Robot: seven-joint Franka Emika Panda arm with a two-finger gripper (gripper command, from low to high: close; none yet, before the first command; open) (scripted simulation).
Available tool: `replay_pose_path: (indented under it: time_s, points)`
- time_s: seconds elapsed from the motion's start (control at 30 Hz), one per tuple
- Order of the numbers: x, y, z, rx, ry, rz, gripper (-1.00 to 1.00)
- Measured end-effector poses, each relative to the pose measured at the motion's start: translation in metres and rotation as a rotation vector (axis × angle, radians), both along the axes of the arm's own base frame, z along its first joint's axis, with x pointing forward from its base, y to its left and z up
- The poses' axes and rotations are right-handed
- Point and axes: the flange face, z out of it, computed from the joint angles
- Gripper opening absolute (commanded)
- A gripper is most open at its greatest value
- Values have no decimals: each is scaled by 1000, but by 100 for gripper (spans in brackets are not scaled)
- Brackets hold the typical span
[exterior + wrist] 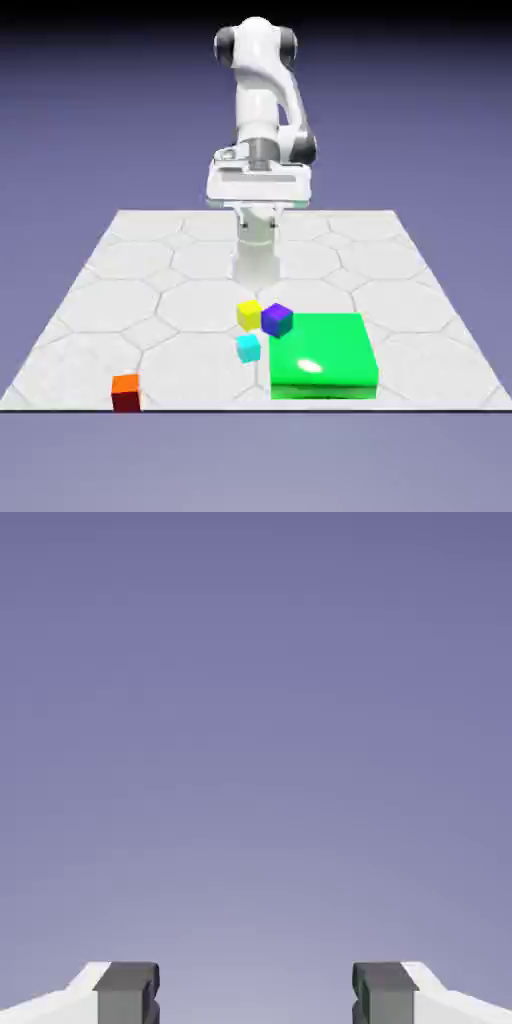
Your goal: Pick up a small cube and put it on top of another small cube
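Currently the hand [256, 992] is spread and empty, well above the surface [150, 290]. Lower it over the yellow cube [248, 314], which touches the purple cube [277, 319]; straddle only yellow.

Four small cubes are in view: one yellow cube [248, 314], one purple cube [277, 319] on the green block, one cyan cube [248, 347] and one cube that is orange on top and dark red on its side [126, 392]. There is one large flat green block [323, 355]. Taking the green block as landmark, three of the cubes cluster at its far-left corner, and the fourth lies well apart off its near-left side. One robot arm [262, 100] stands beyond the block, carrying one gripper [256, 994] with two grey fingertips [126, 992].
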Motion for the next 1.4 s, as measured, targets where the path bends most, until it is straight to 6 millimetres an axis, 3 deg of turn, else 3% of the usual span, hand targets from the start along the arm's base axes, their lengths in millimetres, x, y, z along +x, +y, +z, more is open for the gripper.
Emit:
replay_pose_path:
  time_s: [0.37,0.7,1.07,1.4]
  points:
    - [21,-29,-52,308,14,-406,0]
    - [16,-58,-114,557,22,-835,0]
    - [-19,-75,-185,772,36,-1372,0]
    - [-71,-62,-236,885,74,-1910,0]
